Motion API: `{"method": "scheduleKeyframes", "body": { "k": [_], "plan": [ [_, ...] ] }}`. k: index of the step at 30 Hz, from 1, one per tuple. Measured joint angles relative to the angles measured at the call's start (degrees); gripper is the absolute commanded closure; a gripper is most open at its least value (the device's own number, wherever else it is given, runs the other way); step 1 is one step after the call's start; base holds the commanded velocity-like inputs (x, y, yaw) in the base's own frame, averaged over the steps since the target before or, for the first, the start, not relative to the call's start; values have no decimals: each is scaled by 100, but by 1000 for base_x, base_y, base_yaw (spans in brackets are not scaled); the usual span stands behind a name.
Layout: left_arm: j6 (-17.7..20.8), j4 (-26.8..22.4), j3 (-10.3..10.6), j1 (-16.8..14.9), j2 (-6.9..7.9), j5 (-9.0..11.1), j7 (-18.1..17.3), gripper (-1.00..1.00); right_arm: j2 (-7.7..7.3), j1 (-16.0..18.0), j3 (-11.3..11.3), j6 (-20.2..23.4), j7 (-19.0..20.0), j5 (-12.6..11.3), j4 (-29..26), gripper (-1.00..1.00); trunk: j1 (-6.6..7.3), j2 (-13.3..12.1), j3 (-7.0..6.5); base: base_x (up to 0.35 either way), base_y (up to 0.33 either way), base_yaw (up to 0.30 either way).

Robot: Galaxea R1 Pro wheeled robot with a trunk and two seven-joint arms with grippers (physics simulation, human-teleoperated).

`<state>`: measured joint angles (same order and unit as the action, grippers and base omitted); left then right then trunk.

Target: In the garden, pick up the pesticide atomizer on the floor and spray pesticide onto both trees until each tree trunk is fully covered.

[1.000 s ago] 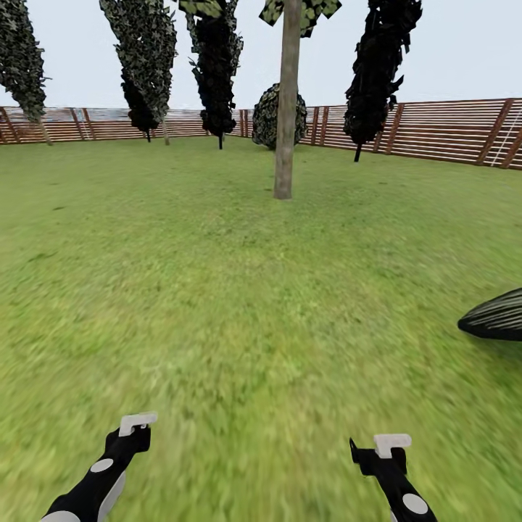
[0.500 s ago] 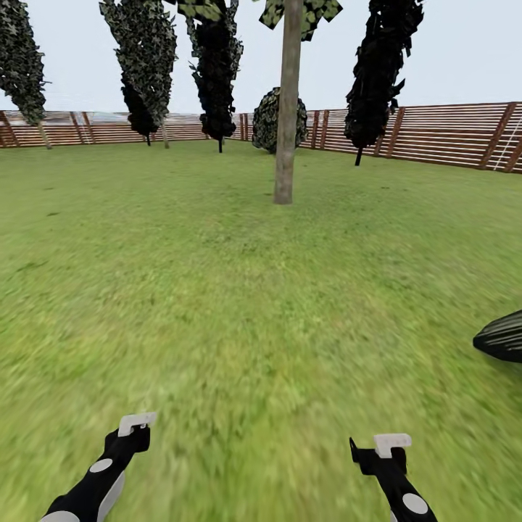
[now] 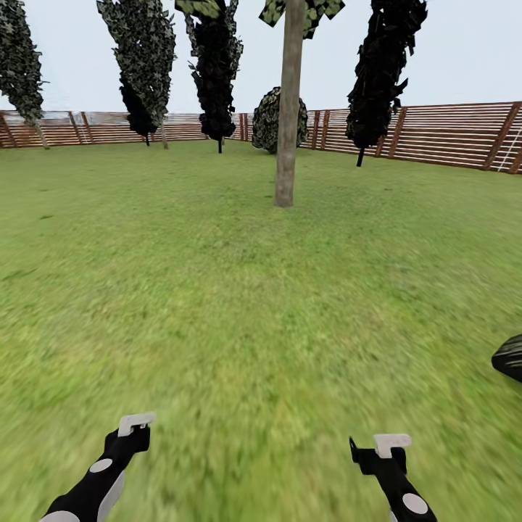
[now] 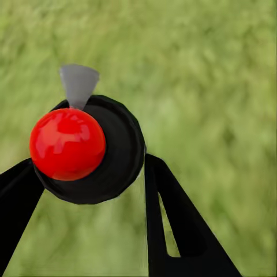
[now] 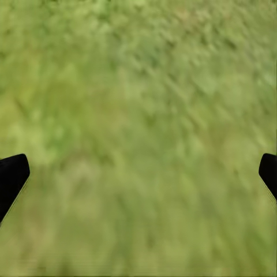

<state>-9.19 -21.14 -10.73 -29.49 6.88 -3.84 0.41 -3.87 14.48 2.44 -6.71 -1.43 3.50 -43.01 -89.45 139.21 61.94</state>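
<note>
– What do we see in front of us?

– We see the garden's green lawn (image 3: 239, 304) going all the way to the brown wooden fence (image 3: 442, 134). One tall tree stands in the middle, and its bare grey-brown tree trunk (image 3: 288, 116) goes straight up. We can see just a bit of its leaf crown (image 3: 312, 11) at the top.

– What else is out there?

– We see dark, thin cypresses (image 3: 380, 65) by the fence and a round bush (image 3: 270, 119) behind the trunk. A dark stripy thing (image 3: 511, 357) pokes in at the right edge. We cannot tell what it is.

– Where is the pesticide atomizer (image 4: 118, 153)?

– We have it in our left tool (image 4: 89, 161). From the left wrist camera we see a round black body with a shiny red ball (image 4: 67, 143) on it and a small grey spout (image 4: 79, 83). The two black fingers (image 4: 173, 225) sit one on each side and press on it. So the left tool is clamped on the atomizer, above the blurry grass.

– And our right tool (image 5: 138, 167)?

– Its fingers (image 5: 11, 176) are spread wide, at the two edges of the right wrist picture. There is just grass between them, so it grips nothing.

– Where are our arms?

– Both are low in front of us, over the lawn. The left tool (image 3: 136, 422) is on our left and the right tool (image 3: 391, 442) on our right. The tree is well apart from both.
</note>
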Motion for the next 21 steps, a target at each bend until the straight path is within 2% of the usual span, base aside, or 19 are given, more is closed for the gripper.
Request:
{"method": "scheduleKeyframes", "body": {
  "k": [21],
  "plan": [
    [0,0,0,0,0,3,0,100,0,0,0,0,0,0,0,-100,0,0,0,341,0,0]
  ]
}}
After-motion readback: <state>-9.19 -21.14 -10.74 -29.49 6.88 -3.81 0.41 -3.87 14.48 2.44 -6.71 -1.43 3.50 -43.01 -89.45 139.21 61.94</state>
